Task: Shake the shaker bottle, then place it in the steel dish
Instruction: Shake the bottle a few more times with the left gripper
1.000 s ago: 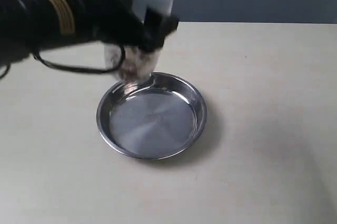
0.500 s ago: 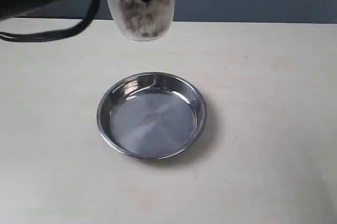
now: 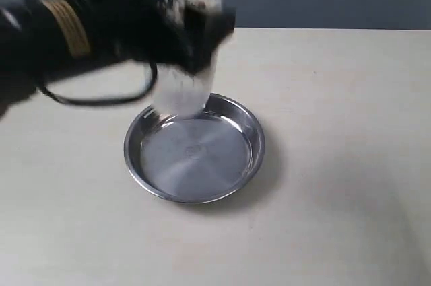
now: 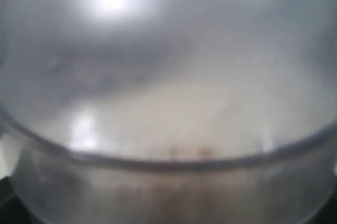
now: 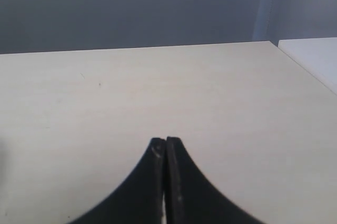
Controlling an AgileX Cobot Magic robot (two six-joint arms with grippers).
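Left gripper (image 3: pixel 196 33) is clamped on the shaker bottle (image 3: pixel 179 94), which is blurred and held upright over the far-left rim of the steel dish (image 3: pixel 260 148); granules sit high inside it; right gripper (image 5: pixel 166 145) hovers over the table (image 5: pixel 237 97), its tips pressed together on nothing.

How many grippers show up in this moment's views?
2. The left gripper, blurred, grips the shaker bottle near the far rim of the steel dish. The right gripper is shut above the table, seen only in its wrist view.

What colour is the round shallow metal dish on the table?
The round steel dish is shiny silver, clearest in the exterior view.
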